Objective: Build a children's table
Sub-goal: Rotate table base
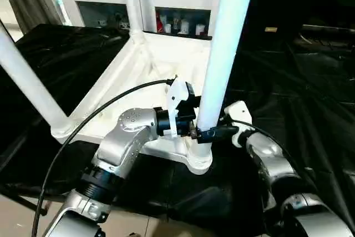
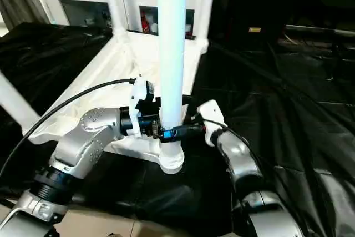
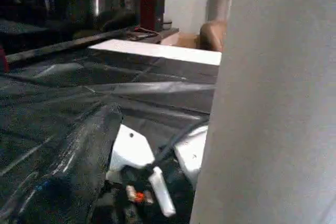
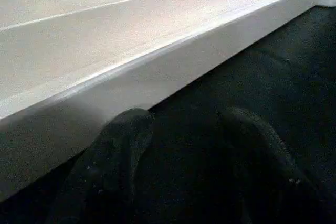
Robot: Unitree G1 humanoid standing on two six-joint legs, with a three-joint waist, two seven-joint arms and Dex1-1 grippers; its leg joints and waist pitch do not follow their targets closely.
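On the black-sheeted desk (image 1: pixel 310 109) the children's table (image 1: pixel 119 90) lies upside down, legs up. Both hands flank the near corner leg (image 2: pixel 171 54): left hand (image 1: pixel 188 116) released, right hand (image 1: pixel 213 133) half-spread, grip unclear.

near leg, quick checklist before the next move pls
1. Near leg upright in its corner socket: ok.
2. Leg pushed fully home: cannot tell.
3. Other three legs standing in the top: ok.
4. Left pincer close beside the near leg's base: ok.
5. Right pincer open, nothing between its fingers: ok.
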